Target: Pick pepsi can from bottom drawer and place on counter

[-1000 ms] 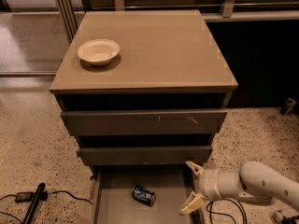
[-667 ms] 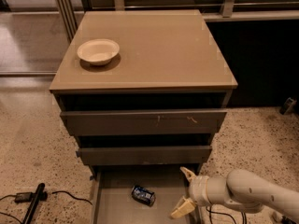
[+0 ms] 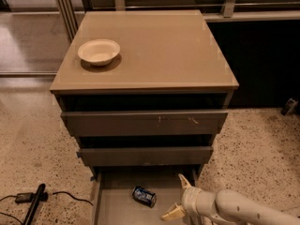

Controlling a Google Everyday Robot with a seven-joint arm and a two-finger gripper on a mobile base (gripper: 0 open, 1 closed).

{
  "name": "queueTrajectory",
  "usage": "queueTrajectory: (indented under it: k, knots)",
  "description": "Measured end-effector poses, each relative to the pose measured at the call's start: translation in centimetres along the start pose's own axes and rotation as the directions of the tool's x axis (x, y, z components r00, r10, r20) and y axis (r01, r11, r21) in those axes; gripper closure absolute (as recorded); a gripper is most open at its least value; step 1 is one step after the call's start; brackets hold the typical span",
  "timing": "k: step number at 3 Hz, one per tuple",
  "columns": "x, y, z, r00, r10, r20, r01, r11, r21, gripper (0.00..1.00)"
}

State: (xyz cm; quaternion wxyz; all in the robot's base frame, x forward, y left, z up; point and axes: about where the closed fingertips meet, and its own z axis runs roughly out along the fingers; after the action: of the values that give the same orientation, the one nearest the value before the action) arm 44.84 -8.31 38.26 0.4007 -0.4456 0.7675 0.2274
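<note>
Terrazzo flooring (image 3: 28,139) is surrounding a grey cabinet (image 3: 140,123), where the pepsi can (image 3: 144,196) is lying on its side in the open bottom drawer (image 3: 117,207). Just right of it, the pincer (image 3: 179,198) is hovering with fingers spread wide, gripping nothing. Above, a white bowl (image 3: 98,51) is sitting on the tan surface (image 3: 159,46).

no legible text anywhere; gripper (image 3: 177,198) right of pepsi can (image 3: 144,196)

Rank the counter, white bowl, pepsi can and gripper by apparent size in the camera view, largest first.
1. counter
2. white bowl and the open gripper, at the bottom drawer's right side: they look alike and the bowl is nearer the camera, so unranked
3. pepsi can
</note>
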Motion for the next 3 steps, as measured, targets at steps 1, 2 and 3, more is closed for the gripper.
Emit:
queueTrajectory:
  k: [1, 2, 3]
  knots:
    - [2.5, -0.8, 2.9, 1.0, 0.004, 0.03, -0.004, 1.0, 0.006, 0.0]
    - [4.8, -2.0, 6.0, 0.997, 0.035, 0.063, -0.034, 0.9994, -0.008, 0.0]
    - [5.0, -1.9, 6.5, 0.997, 0.043, 0.062, -0.042, 0.9991, -0.009, 0.0]
